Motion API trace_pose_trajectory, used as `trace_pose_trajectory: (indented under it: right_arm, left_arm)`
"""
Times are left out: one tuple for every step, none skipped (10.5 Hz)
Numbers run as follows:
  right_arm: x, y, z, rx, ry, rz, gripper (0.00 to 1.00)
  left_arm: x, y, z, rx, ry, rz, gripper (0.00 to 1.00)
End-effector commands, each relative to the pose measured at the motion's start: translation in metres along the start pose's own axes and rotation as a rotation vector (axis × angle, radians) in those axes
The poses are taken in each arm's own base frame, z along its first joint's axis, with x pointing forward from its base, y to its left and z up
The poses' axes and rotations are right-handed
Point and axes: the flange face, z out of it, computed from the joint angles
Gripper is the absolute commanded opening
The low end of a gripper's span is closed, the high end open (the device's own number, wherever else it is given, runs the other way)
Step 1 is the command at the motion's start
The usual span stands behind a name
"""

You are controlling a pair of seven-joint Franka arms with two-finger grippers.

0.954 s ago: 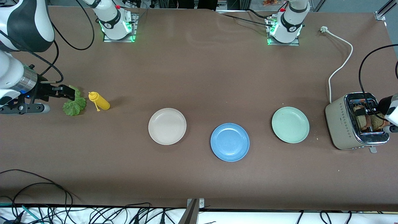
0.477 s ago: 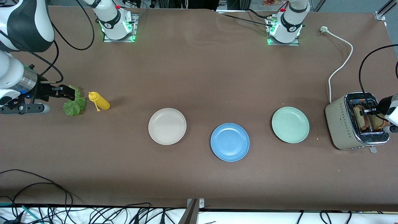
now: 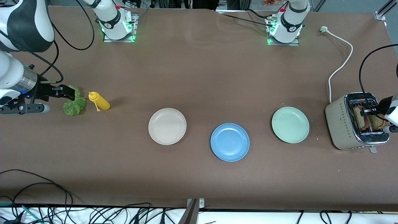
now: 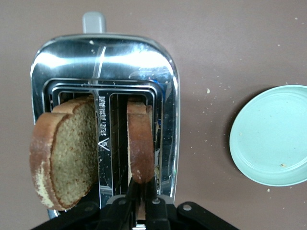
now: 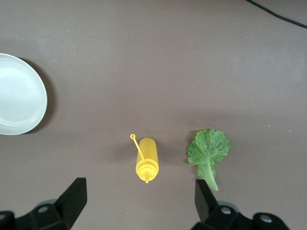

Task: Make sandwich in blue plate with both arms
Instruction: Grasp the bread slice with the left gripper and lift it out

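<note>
Lying beside each other toward the right arm's end: yellow squeeze bottle (image 3: 99, 101); farther along, cream plate (image 3: 167, 126), pale green plate (image 3: 290, 124), toaster (image 3: 343, 124).

You had three plates in a row across the middle of the table (image 3: 199, 71): one plate (image 3: 167, 126) toward the right arm's end, a second plate (image 3: 229, 142) in the middle and nearest the front camera, and a third plate (image 3: 290, 124) toward the left arm's end. Past that third plate, at the left arm's end, stood the toaster (image 3: 345, 123), with two bread slices (image 4: 67, 153) upright in its slots. At the right arm's end you had the sauce bottle (image 3: 99, 101) lying just beside the lettuce leaf (image 3: 74, 105), well apart from the plates.
</note>
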Motion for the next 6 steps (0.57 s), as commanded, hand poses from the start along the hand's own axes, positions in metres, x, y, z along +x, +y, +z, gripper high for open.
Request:
trace_pose_trajectory:
  right_arm:
    - [0.003, 0.002, -0.005, 0.011, 0.007, 0.016, 1.00]
    - [0.003, 0.002, -0.005, 0.011, 0.007, 0.016, 1.00]
    - [0.003, 0.002, -0.005, 0.011, 0.007, 0.016, 1.00]
    - [0.003, 0.002, -0.005, 0.011, 0.007, 0.016, 1.00]
    - [0.003, 0.002, -0.005, 0.011, 0.007, 0.016, 1.00]
    - [0.003, 0.002, -0.005, 0.011, 0.007, 0.016, 1.00]
  left_arm:
    - [0.004, 0.022, -0.043, 0.022, 0.070, 0.086, 0.00]
    - [0.000, 0.032, -0.058, 0.028, 0.082, 0.109, 0.00]
    - [-0.007, 0.038, -0.071, 0.035, 0.084, 0.125, 0.00]
    - [-0.014, 0.034, -0.084, 0.042, 0.088, 0.159, 0.00]
    - [-0.023, 0.026, -0.105, 0.053, 0.108, 0.181, 0.00]
    - [-0.028, 0.027, -0.118, 0.058, 0.099, 0.183, 0.00]
